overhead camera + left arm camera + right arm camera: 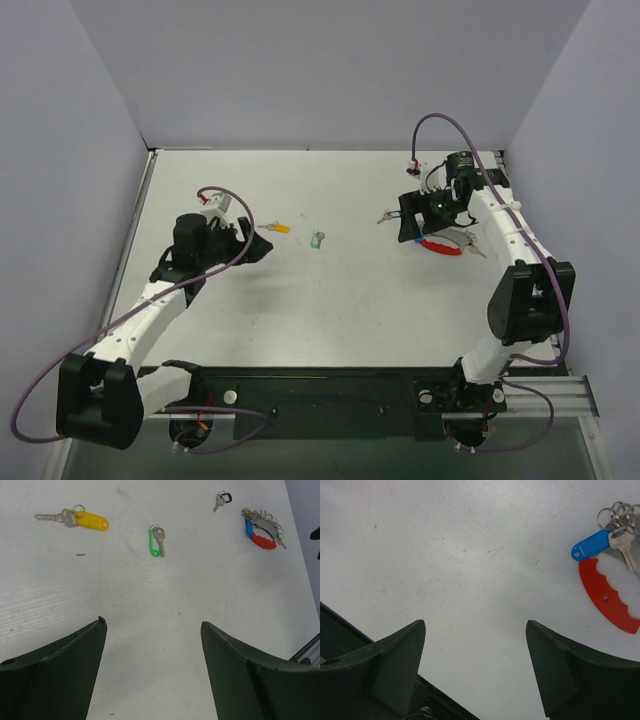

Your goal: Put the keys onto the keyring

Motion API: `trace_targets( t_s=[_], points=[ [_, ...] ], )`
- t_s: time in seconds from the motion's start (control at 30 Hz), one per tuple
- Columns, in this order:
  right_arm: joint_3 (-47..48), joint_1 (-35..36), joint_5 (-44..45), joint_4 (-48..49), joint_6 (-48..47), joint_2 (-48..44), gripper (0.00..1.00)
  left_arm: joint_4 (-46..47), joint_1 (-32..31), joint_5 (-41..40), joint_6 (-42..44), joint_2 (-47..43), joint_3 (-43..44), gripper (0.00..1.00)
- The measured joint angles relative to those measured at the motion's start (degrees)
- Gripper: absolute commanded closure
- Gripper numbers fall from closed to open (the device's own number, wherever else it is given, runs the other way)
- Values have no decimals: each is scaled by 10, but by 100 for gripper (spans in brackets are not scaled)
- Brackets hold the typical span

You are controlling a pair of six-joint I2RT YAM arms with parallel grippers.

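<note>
The yellow-tagged key point(80, 519) and the green-tagged key point(156, 541) lie apart on the white table, ahead of my left gripper point(152, 625), which is open and empty. They also show in the top view as the yellow key point(277, 228) and the green key point(317, 240). A black-tagged key point(222, 500) lies farther off. The keyring point(262, 527) with its red piece point(610, 600) and a blue-tagged key point(592, 544) lies at the right. My right gripper point(475, 625) is open and empty, left of the keyring.
The table point(330, 300) is walled by pale grey panels on three sides. A black frame rail point(330, 395) runs along the near edge between the arm bases. Purple cables loop off both arms.
</note>
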Motion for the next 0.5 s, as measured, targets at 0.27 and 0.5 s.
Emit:
trace_targets(
  t_s=[0.27,0.5],
  points=[
    [-134,-21,-53,47,21,-142,23,-35,-120,-185,-130,170,138,14],
    [-210,-117,-120,99,72,-197,23,-192,-212,-383,-249,362,406,28]
  ],
)
